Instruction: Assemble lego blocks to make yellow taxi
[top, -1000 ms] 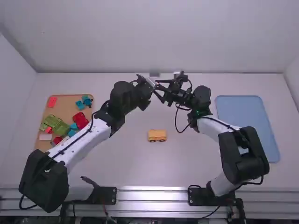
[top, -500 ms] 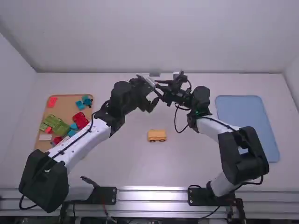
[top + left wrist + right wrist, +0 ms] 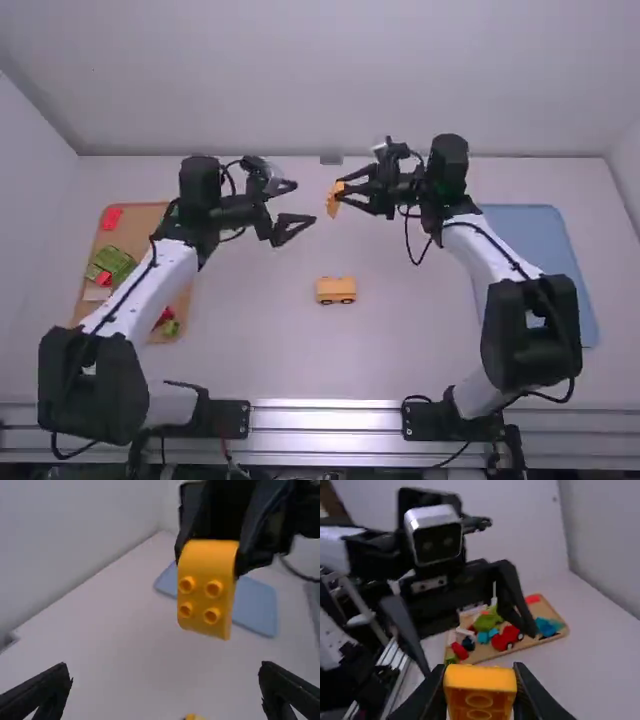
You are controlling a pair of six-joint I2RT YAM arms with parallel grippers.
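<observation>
- The left gripper (image 3: 302, 202), left of the middle in the far half of the table, is spread wide, its two fingers well apart with nothing between them.
- The right gripper (image 3: 345, 189), just right of the middle, is clamped on one curved yellow block (image 3: 333, 198), a finger against each side, holding it above the table and between the two grippers.
- Four round studs (image 3: 213, 589) can be counted on the held block in the left wrist view, in two rows of two.
- One yellow car base (image 3: 336, 288) sits upright on the table (image 3: 400, 340) near the middle, nearer than both grippers and apart from them; two dark wheels (image 3: 326, 302) show along its near side.
- Two trays: one tan tray (image 3: 140, 222) at the left, one blue tray (image 3: 540, 250) at the right.
- On the tan tray are one red car (image 3: 505, 638), one flat red block (image 3: 532, 599) toward the far edge, and several green, turquoise, red and white pieces, too overlapped and blurred to count exactly.
</observation>
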